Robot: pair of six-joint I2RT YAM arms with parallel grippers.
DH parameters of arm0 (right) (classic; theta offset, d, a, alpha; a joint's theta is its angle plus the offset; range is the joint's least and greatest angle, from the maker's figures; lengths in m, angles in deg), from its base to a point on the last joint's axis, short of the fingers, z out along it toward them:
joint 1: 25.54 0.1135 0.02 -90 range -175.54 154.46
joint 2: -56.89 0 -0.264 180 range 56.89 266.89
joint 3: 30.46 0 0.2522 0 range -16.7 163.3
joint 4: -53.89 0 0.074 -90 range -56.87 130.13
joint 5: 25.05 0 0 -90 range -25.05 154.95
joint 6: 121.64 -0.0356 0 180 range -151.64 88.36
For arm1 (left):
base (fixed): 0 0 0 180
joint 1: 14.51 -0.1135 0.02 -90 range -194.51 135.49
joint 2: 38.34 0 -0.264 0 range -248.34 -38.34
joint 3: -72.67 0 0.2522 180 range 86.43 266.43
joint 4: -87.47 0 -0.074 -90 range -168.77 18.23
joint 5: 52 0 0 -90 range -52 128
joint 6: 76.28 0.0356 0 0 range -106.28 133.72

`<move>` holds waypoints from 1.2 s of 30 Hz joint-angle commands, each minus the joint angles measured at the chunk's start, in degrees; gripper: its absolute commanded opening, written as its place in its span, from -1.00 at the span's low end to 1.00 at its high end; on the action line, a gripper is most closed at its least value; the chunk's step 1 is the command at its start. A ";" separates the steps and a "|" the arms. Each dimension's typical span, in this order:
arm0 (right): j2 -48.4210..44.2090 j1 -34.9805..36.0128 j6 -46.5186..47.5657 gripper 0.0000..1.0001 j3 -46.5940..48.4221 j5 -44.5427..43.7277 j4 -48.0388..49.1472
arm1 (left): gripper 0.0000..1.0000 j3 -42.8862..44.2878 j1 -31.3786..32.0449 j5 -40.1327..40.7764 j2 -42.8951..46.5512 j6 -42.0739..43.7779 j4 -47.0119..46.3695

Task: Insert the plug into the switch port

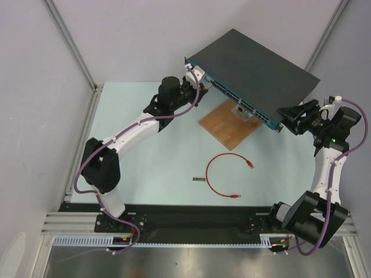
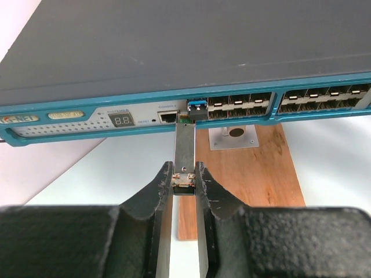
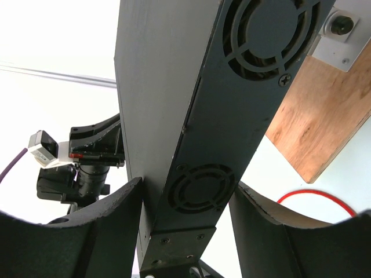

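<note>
Left gripper point(image 2: 184, 168), nearly shut, pinches a slim grey metal module point(image 2: 184, 142) against the wide dark-grey, teal-fronted network switch point(image 1: 255, 69); right gripper point(image 3: 186, 185) seems clamped round its end. One thin red patch cable point(image 1: 213, 174), two red-booted plugs point(image 1: 235, 196), lies loose, well apart from both, the slanting upper plug point(image 1: 250, 164) nearer the right arm point(image 1: 324, 168).

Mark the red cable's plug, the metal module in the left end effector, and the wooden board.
plug point(image 1: 250, 164): top view, red boot of the upper-right one.
metal module point(image 2: 184, 145): left wrist view, middle of its silver body.
wooden board point(image 1: 226, 128): top view, bare middle of its surface.
</note>
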 commanded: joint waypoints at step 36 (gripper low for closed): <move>-2.05 2.42 -0.10 -1.00 -1.19 -3.65 9.14 | -0.99 0.24 2.10 -0.23 0.62 -3.77 -2.76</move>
